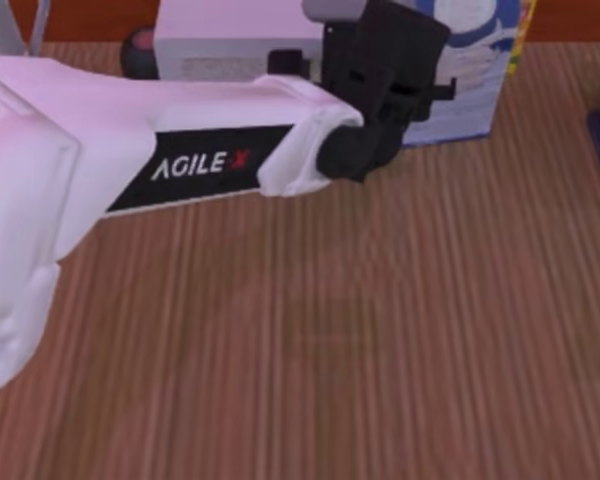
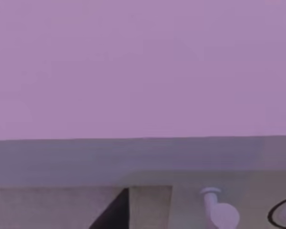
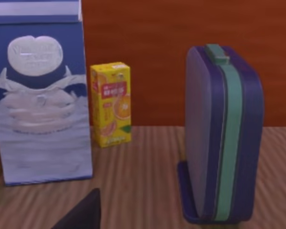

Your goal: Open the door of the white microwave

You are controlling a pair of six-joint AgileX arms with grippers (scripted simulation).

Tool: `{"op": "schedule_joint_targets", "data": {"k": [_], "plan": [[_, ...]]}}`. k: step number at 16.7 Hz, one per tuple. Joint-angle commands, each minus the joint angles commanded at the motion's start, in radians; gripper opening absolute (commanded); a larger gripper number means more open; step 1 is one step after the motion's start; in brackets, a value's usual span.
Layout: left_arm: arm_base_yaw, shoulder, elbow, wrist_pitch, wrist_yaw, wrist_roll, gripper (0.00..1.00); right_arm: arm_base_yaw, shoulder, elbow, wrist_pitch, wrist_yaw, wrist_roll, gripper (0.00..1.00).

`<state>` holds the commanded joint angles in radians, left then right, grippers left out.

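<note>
Left arm [image 1: 130,190] across white microwave [image 1: 230,40], front facing near edge, long axis left-right; jaws' state unclear

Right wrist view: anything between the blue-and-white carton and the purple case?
Yes: a yellow juice box stands between the carton and the case, farther back.

"AGILE X" is being shown in white and red letters on the black panel of the white left arm [image 1: 195,160], beside the white microwave [image 1: 235,40].
</note>
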<state>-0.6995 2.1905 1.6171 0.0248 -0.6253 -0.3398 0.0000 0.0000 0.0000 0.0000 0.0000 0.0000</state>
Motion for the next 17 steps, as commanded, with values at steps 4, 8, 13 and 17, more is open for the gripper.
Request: {"op": "schedule_joint_targets", "data": {"k": [4, 8, 13, 17], "plan": [[0.000, 0.000, 0.000, 0.000, 0.000, 0.000, 0.25, 0.000, 0.000, 0.000, 0.000, 0.000, 0.000, 1.00], [0.000, 0.000, 0.000, 0.000, 0.000, 0.000, 0.00, 0.000, 0.000, 0.000, 0.000, 0.000, 0.000, 1.00], [0.000, 0.000, 0.000, 0.000, 0.000, 0.000, 0.00, 0.000, 0.000, 0.000, 0.000, 0.000, 0.000, 1.00], [-0.062, -0.026, -0.037, -0.002, 0.003, -0.002, 0.00, 0.000, 0.000, 0.000, 0.000, 0.000, 0.000, 1.00]]}}
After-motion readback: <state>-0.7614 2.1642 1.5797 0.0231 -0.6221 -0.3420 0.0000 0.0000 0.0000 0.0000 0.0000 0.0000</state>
